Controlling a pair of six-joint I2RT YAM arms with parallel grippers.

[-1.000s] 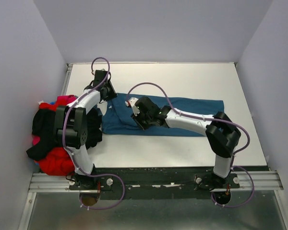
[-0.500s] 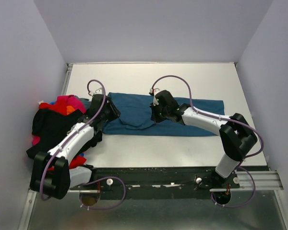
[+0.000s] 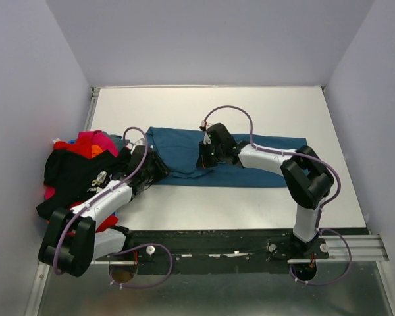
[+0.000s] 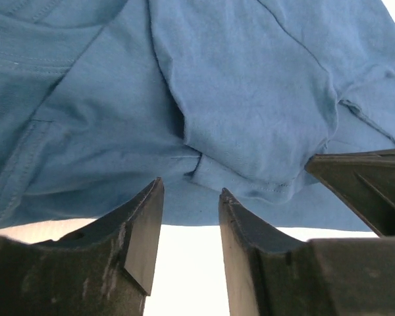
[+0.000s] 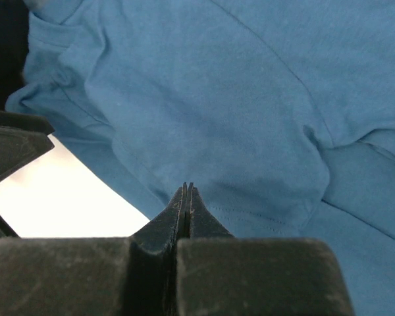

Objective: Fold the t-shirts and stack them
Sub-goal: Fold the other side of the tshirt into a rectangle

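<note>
Limp, light blue t-shirt lay flat, best pinched at its hem; left claw narrowly open, right claw closed, empty.

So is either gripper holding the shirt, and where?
Nothing visibly held. Left gripper is open at the near edge of the teal-blue t-shirt; right gripper is shut over it, no cloth pinched in view.

Teal t-shirt lies spread on the table, other t-shirts heaped left.

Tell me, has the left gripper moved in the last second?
Yes. The left gripper moved toward the table's near edge, from beyond the teal-blue t-shirt's far side to its near hem.
</note>
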